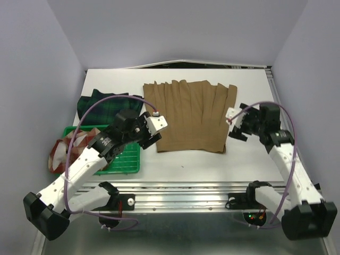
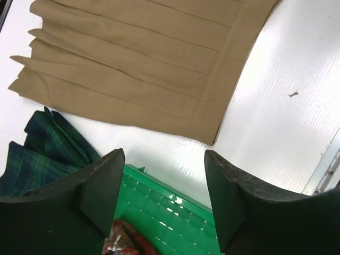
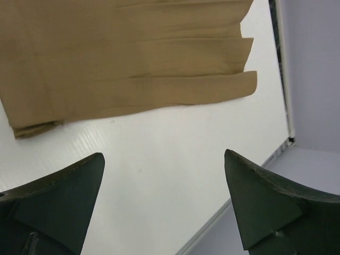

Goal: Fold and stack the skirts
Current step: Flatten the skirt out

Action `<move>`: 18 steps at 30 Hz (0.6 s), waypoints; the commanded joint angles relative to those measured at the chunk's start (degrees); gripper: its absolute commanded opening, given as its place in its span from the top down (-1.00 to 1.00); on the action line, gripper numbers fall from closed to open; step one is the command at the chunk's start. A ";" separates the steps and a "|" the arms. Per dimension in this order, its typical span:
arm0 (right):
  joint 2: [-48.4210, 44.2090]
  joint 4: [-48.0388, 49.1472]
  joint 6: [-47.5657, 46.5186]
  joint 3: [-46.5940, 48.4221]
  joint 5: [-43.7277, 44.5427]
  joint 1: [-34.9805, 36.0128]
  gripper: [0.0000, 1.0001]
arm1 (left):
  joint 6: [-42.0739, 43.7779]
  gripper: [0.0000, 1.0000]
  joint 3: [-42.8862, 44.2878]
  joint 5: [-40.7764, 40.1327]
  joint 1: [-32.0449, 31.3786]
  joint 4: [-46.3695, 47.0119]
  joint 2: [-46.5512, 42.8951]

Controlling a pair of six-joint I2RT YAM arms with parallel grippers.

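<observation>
tan skirt (image 1: 188, 114): laid flat on the white table (image 1: 249, 90), between the two grippers.

left gripper (image 2: 163, 159): jaws are seen apart, with nothing between them. the skirt's near-left corner lies just ahead of the fingertips and is not touched.

right gripper (image 3: 163, 156): jaws are spread wide and empty. the skirt's right edge lies ahead and to the left of the fingers, apart from them; bare table is seen below the gap.

tan cloth is matte and smooth. long straight pleats run from a plain band along the near edge to stepped ends at the far edge. doubled layers are seen at the near-right corner.

tartan skirt (image 1: 101, 102): dark green and navy, rumpled, left of the left gripper, at the far side of the tray (image 1: 127, 159).

plaid skirt (image 1: 61, 154): red, orange and white, bunched, draped over the tray's left side; a part of it is seen in the tray under the left gripper.

tray is glossy green plastic with a gridded floor, below and behind the left fingers. fingers (image 2: 101, 186) are dark, wedge-shaped and matte.
</observation>
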 commanded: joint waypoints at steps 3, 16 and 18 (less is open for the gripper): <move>25.58 -1.30 24.23 21.01 1.08 0.07 -0.87 | -11.75 -0.30 5.02 -6.22 -0.25 2.32 9.71; 64.49 -2.63 38.17 47.17 3.96 0.07 -0.30 | -23.27 -0.35 15.49 -4.75 1.51 8.03 28.72; 67.39 -3.50 36.42 46.57 7.30 0.07 -0.20 | -23.63 -0.35 16.28 -4.57 2.56 8.12 29.96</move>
